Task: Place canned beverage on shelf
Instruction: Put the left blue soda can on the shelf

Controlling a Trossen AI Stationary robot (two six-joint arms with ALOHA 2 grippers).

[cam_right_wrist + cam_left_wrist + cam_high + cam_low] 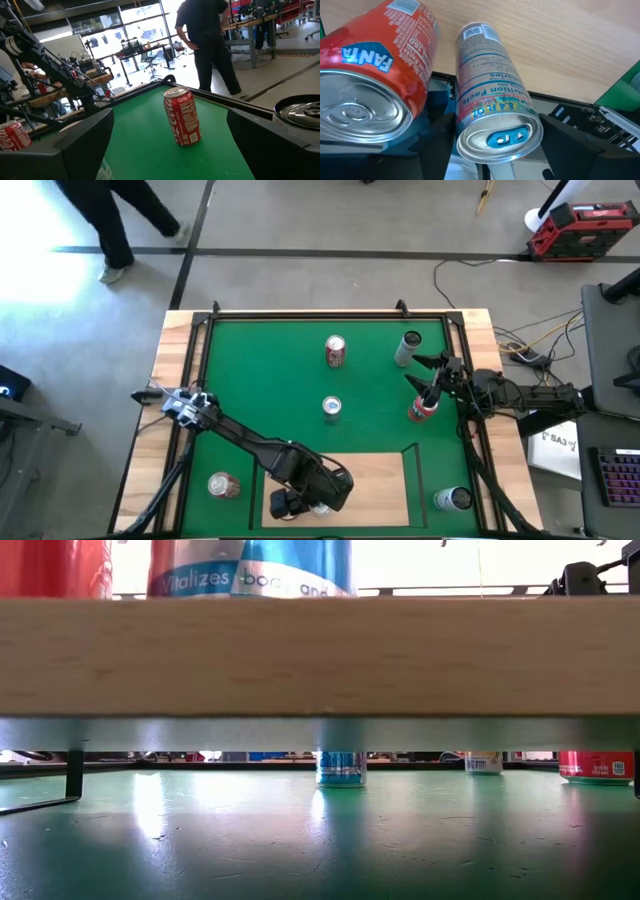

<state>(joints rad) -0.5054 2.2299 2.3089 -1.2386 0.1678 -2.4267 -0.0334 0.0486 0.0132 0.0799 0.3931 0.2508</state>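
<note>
Slim silver can (pixel 492 105) stands on the shelf (pixel 380 480) at the near edge of the green mat (pixel 270 380), between the left gripper's (pixel 300 505) fingers (pixel 575 145), which sit spread either side of it; whether they press it, cannot tell. An orange Fanta can (pixel 375 75) stands on the board just beside it. Farther right, the right gripper (pixel 432 388) hangs over a red can (pixel 421 410) near the mat's right edge, fingers (pixel 82 135) apart. A Coca-Cola can (pixel 183 116) stands upright ahead of it.
</note>
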